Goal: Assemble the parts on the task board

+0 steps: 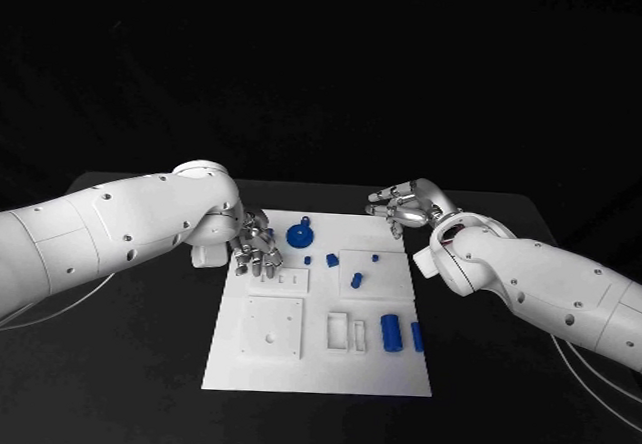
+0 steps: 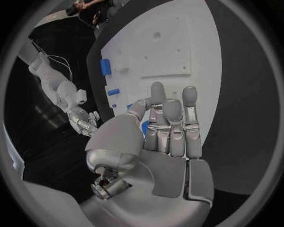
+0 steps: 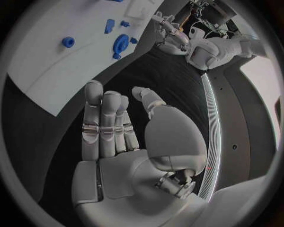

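- The black desk (image 1: 110,391) carries the white task board (image 1: 320,372), which lies lengthwise from the far middle toward the near edge.
- The left arm (image 1: 90,235) reaches in from the left; its left hand (image 1: 251,250) hangs over the board's far left edge, fingers (image 1: 262,267) pointing down.
- The left wrist view shows what the head view hides: those fingers (image 2: 172,125) lie straight and close together, the thumb bent in beside them, nothing held. A scrap of blue shows just behind the thumb, too hidden to name.
- The right arm (image 1: 549,289) comes in from the right; the right hand (image 1: 404,208) sits at the board's far right corner, over the desk rather than the board.
- In the right wrist view its fingers (image 3: 103,118) are straight and side by side, the thumb apart, empty, with bare desk beneath.
- A round blue part (image 1: 301,235) lies at the far end of the board, just right of the left hand; the right wrist view shows its toothed rim.
- A large blue cylinder (image 1: 390,332) and a slimmer blue piece (image 1: 416,336) lie near the board's right edge.
- Small blue parts (image 1: 357,280) are scattered mid-board.
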Available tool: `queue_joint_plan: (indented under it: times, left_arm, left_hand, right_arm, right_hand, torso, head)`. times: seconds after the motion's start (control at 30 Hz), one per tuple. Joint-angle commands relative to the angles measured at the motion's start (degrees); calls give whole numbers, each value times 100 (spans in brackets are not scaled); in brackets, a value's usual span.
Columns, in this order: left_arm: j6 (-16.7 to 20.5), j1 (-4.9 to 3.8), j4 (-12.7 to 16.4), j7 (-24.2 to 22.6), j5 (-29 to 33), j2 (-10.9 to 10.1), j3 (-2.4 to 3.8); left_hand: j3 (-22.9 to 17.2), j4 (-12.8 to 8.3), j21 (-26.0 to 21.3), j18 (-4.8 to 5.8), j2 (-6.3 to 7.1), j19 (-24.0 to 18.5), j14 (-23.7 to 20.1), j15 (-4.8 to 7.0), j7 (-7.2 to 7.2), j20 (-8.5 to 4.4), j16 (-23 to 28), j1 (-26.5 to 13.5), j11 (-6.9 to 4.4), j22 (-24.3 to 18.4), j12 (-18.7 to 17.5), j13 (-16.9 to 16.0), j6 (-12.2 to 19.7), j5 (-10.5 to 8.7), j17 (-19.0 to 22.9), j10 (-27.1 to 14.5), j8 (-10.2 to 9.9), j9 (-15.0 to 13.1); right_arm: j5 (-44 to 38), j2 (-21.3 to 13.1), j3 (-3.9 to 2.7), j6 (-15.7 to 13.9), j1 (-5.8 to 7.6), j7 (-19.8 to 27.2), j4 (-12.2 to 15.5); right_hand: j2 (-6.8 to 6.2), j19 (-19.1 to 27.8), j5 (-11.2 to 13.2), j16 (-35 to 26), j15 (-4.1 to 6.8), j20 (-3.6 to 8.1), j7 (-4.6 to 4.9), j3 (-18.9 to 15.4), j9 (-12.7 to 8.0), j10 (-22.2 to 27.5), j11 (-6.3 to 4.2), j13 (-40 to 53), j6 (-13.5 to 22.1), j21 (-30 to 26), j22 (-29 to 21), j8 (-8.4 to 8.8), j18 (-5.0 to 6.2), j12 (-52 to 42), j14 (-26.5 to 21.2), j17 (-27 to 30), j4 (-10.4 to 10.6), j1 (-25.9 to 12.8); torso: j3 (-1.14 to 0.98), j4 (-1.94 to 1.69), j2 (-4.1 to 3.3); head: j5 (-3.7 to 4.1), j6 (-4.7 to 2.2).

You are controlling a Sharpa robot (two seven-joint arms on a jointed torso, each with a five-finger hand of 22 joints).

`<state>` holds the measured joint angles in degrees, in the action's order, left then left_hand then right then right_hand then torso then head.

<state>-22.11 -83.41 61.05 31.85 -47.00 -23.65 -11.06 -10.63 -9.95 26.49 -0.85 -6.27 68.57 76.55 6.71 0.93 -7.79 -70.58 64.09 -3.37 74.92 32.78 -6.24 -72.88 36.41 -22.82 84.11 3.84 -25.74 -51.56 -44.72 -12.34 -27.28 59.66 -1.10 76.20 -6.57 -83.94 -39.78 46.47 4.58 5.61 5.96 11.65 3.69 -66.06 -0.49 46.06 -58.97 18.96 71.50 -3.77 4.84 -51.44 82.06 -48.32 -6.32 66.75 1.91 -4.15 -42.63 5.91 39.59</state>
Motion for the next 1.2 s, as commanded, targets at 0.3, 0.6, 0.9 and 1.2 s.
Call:
queue_joint_plan:
  times: [0.3,0.6,0.9,1.2]
  left_arm:
    - [248,-10,57,-1,-57,-29,4]
    - [590,-10,212,-5,13,-173,5]
    - [1507,-11,746,-280,114,-601,8]
    - [2388,-12,1481,-728,579,-1181,34]
  left_hand:
    - [-517,-530,21,-22,24,4,61,5,-16,-1,-34,33,-46,119,44,-14,33,-39,-7,264,-12,28]
    - [-419,-370,-38,-8,-14,43,73,3,18,8,-14,50,1,102,87,-23,157,-426,8,265,-20,223]
    - [282,30,-393,73,195,54,-60,-17,57,25,337,402,34,-21,-402,171,429,-1669,195,225,-11,830]
    - [618,407,-1022,76,417,-19,-215,-174,179,171,1154,650,139,-428,-1469,251,528,-2317,573,80,-16,1377]
  right_arm:
    - [-1,9,-3,74,-3,36,2]
    - [-23,2,-3,163,-3,30,8]
    - [-738,-6,-2,706,-2,15,31]
    - [-2068,89,-1,1461,79,-53,35]
  right_hand:
    - [5,-233,-23,-19,9,8,15,29,-9,28,-19,11,-16,40,-5,22,109,-12,24,-9,-7,-51]
    - [7,-236,101,-17,13,13,18,117,-9,23,-20,15,-32,67,6,23,109,-14,31,-12,-130,17]
    - [166,-239,923,65,10,11,8,170,-11,2,-16,101,-156,277,117,25,106,-110,45,-81,-627,212]
    - [346,-279,1589,470,15,18,-41,118,-10,-283,-33,710,-369,1069,485,23,46,-663,83,-429,-852,249]
  torso:
    - [7,-1,-3]
    - [4,-4,0]
    - [14,-16,2]
    - [38,-43,2]
  head:
    - [-14,-22]
    - [-7,-68]
    - [-16,-129]
    - [-71,-214]
